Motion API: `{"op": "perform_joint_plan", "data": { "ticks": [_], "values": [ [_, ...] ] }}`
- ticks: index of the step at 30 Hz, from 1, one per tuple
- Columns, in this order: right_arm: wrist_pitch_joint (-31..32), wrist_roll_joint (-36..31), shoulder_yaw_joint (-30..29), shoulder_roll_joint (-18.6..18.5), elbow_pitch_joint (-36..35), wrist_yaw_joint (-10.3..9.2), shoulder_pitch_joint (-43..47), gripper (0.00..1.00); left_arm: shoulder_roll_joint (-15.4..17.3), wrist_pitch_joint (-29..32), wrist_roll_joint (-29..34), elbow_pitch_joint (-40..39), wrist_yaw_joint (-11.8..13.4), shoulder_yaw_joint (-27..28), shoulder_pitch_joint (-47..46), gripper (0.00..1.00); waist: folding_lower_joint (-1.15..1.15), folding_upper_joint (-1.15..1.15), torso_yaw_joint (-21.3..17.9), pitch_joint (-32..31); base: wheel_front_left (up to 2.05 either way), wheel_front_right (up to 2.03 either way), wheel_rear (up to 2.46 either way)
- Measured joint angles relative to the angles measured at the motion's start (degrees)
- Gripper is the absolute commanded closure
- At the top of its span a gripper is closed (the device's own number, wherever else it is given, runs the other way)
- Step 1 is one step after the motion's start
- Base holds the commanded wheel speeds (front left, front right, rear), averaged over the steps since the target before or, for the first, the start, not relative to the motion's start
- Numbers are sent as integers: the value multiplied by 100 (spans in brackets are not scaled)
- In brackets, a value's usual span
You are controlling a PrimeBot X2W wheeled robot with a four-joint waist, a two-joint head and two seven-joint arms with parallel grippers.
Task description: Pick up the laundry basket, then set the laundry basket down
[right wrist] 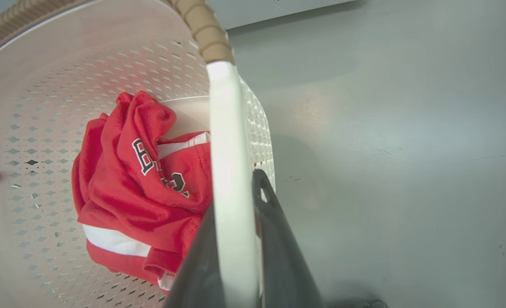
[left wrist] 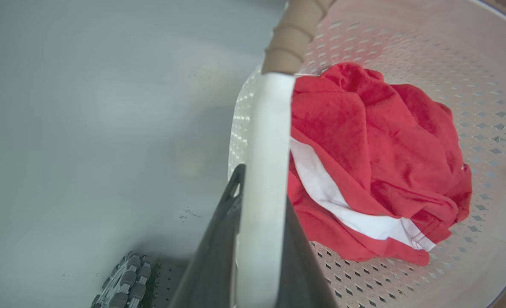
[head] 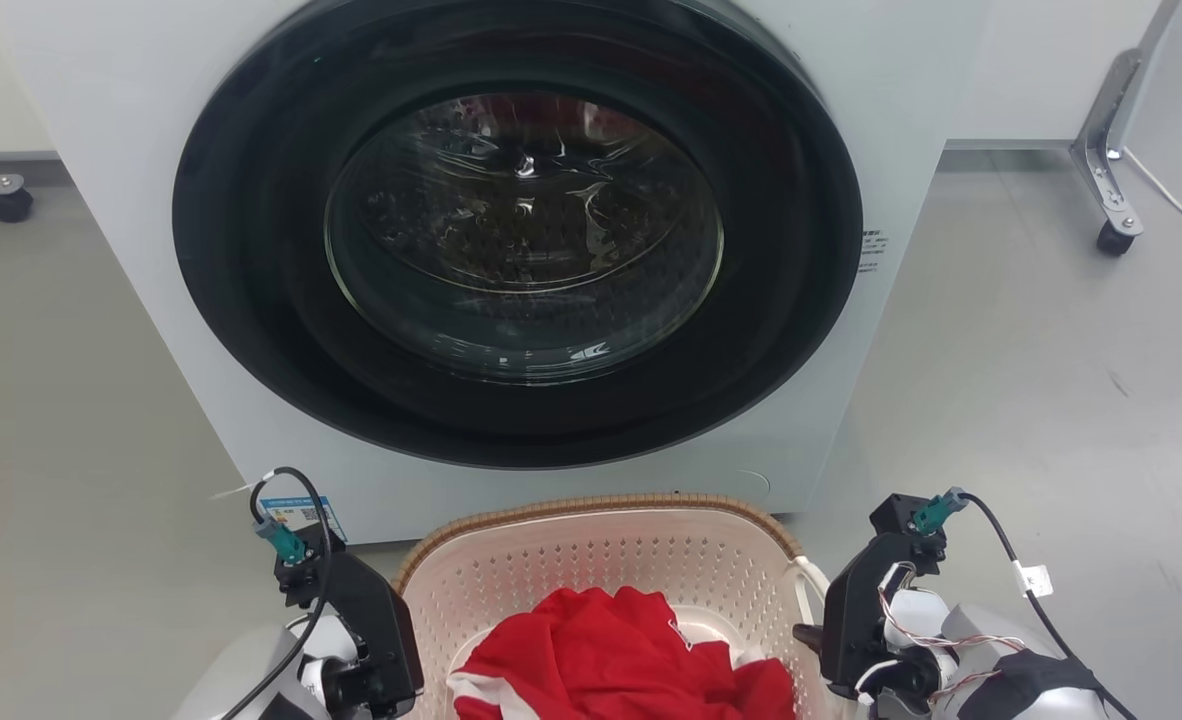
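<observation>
The left gripper (left wrist: 262, 188) and right gripper (right wrist: 235, 192) each pinch a white loop handle of the laundry basket (head: 591, 560), one per side to balance it and its red jersey (head: 601, 650), close before the washing machine (head: 521, 250).

Grey smooth floor (head: 1001, 400), glossy, with a few dark scuffs, one at 3 o'clock (head: 1118, 383). White front-load washing machine (head: 521, 250) stands on it at 12 o'clock, round dark door shut. Black caster (head: 7, 205) on the floor at 10 o'clock, under a grey bar. Metal leg (head: 1106, 150) at 2 o'clock ends in a small black caster (head: 1114, 240) touching the floor. A white cable (head: 1176, 205) lies just beside it, running to the right edge. Laundry basket (head: 601, 570) at 6 o'clock, close in front of the machine; can't tell if its bottom touches the floor. Left wrist view: roller-studded wheel (left wrist: 122, 284) on the floor at 7 o'clock, dark specks (left wrist: 189, 212) near it.
</observation>
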Motion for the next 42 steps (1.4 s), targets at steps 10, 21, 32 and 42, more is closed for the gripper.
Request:
{"op": "perform_joint_plan", "data": {
  "ticks": [10,21,32,42],
  "values": [
    [-435,-20,49,1,-30,0,-10,100,-1,-464,63,-137,4,-136,-3,100,0,0,-15,210,0,0,0],
    [-1137,-271,144,-7,-32,-55,-222,100,31,-1169,105,-597,113,-494,-3,100,0,0,-43,727,0,0,0],
    [-1635,-414,320,-40,-31,-58,-403,100,76,-1733,97,-892,254,-857,-24,100,1,0,-48,1463,0,0,0],
    [-1958,-531,401,-73,-35,-59,-652,100,99,-2212,102,-1047,310,-1056,-193,100,1,0,-32,2177,0,0,0]
  ]
}}
